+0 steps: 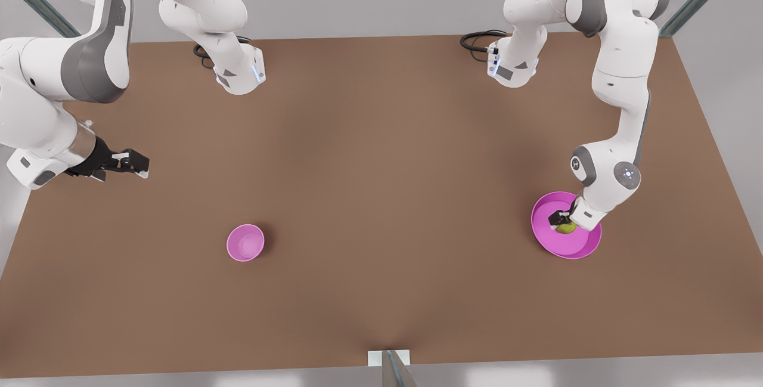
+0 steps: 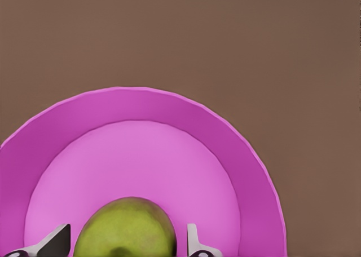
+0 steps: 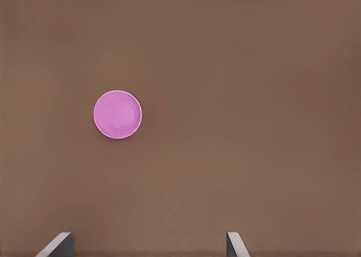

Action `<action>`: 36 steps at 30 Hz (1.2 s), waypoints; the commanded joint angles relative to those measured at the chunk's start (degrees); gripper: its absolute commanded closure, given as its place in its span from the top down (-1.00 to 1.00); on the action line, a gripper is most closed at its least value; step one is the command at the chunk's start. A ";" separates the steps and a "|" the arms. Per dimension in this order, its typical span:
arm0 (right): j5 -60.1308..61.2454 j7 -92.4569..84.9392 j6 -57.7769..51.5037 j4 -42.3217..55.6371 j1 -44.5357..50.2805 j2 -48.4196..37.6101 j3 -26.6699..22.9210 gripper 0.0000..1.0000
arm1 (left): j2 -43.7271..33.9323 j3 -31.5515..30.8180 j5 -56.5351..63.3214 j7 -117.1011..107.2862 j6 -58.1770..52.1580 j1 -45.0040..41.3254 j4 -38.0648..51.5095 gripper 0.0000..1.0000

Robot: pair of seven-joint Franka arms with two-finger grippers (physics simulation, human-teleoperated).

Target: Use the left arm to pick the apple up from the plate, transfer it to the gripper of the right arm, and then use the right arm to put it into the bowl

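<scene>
Apple (image 2: 125,227): seated on the plate (image 2: 225,138), flanked by both fingers.
Left gripper (image 2: 125,240): spread around the apple, not yet clamped.
Right gripper (image 1: 132,163): parted, empty, waiting well apart; bowl (image 1: 245,242) nearer it.

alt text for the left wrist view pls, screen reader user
A yellow-green apple sits on a pink plate between the left gripper's two open fingertips, one on each side with small gaps. Brown table lies beyond the plate.
</scene>
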 commanded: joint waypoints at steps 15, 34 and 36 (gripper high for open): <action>0.04 -0.16 -0.12 -0.15 -0.51 0.29 -0.07 1.00 | 1.19 -0.03 0.17 3.58 0.21 -0.08 0.24 0.51; 23.15 5.56 -1.88 -0.94 -1.04 1.61 0.19 1.00 | -9.80 -15.76 -70.21 56.56 -25.54 -14.49 12.37 0.46; 31.85 5.64 -1.35 -0.76 -0.51 3.80 0.46 1.00 | -3.82 -15.94 -76.63 66.93 -24.31 -17.57 17.55 0.46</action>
